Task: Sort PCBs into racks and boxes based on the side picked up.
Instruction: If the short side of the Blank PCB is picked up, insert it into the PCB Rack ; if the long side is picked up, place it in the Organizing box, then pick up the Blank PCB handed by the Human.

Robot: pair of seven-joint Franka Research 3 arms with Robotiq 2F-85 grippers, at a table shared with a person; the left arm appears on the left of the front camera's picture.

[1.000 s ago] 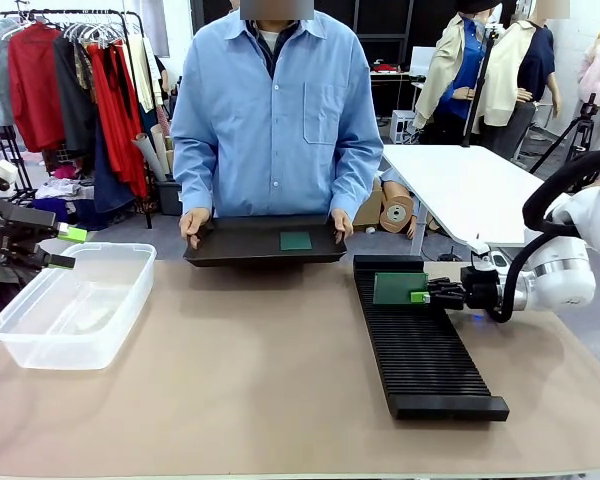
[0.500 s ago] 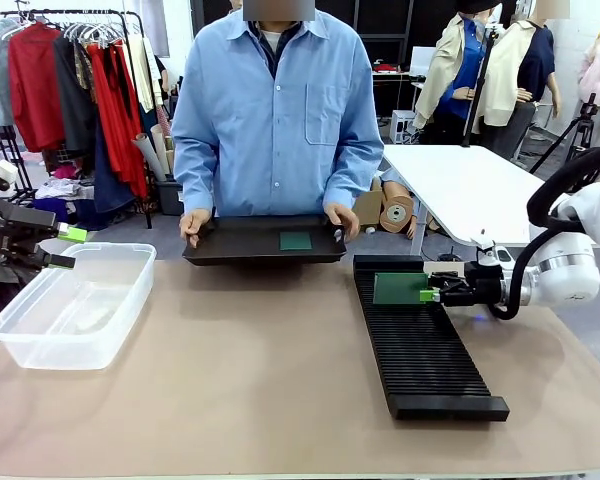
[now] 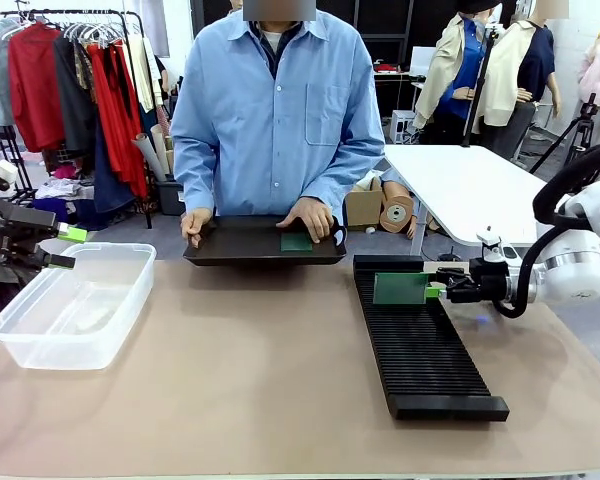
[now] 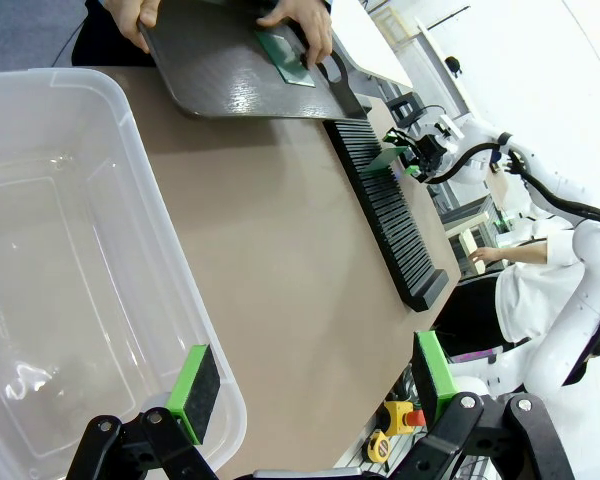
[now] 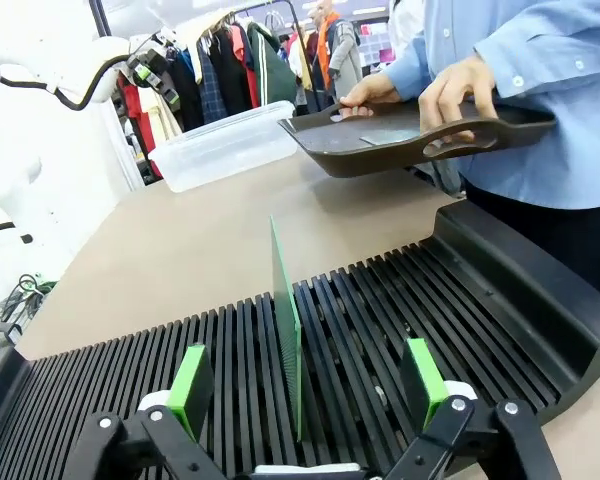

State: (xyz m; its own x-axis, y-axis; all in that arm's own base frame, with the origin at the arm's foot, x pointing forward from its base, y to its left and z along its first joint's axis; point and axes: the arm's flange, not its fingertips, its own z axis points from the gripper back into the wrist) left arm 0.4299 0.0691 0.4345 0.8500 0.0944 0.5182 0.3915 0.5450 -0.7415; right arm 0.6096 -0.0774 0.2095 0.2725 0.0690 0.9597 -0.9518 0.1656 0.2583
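Note:
A green PCB (image 3: 400, 288) stands upright in a slot near the far end of the black rack (image 3: 425, 360). My right gripper (image 3: 438, 291) is open just right of it. In the right wrist view the PCB (image 5: 285, 310) rises on edge between the spread fingers (image 5: 191, 386) of that gripper (image 5: 306, 392), touching neither pad. A person holds a black tray (image 3: 240, 245) with another PCB (image 3: 296, 242) under one hand (image 3: 310, 215). My left gripper (image 3: 68, 248) hangs open over the clear box (image 3: 75, 300) at the left, its pads (image 4: 194, 380) empty.
The box (image 4: 70, 250) holds nothing that I can see. Bare tan tabletop (image 3: 250, 370) lies between box and rack. The tray (image 5: 410, 140) hovers at the far table edge. A white table (image 3: 470, 190) stands behind on the right.
My right gripper opened, let go of the PCB in the rack and drew back a little to the right. The person's hand slid onto the PCB on the tray.

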